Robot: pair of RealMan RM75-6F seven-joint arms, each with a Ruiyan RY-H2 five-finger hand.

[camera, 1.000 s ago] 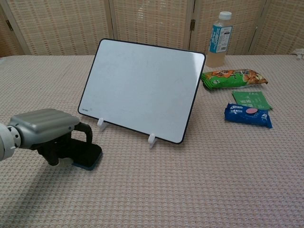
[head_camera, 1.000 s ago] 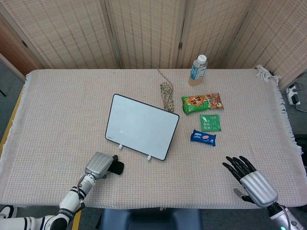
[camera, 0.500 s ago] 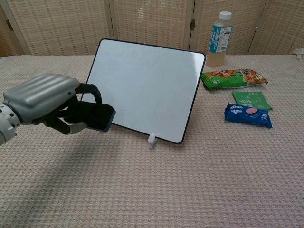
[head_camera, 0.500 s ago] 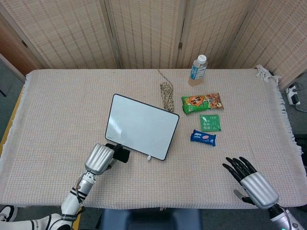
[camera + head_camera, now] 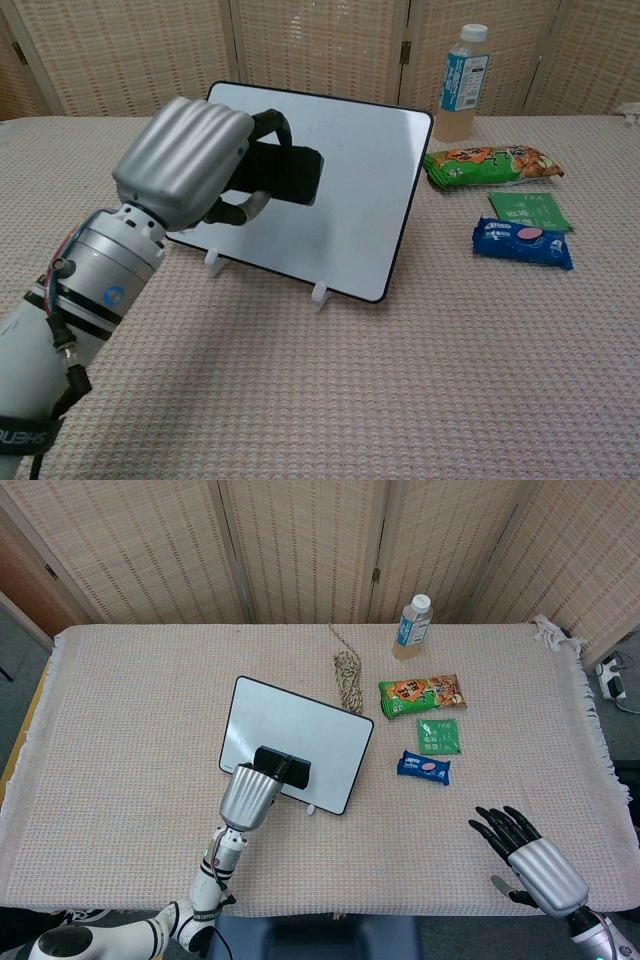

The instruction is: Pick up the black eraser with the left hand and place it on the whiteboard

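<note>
Black eraser is sitting gripped in my left hand, raised off the table in front of the tilted whiteboard; contact with its face cannot be told. My right hand is held above the table near its front edge, fingers spread, holding nothing.

Woven folding screen behind table w/ beige cloth; grey floor at left.
</note>
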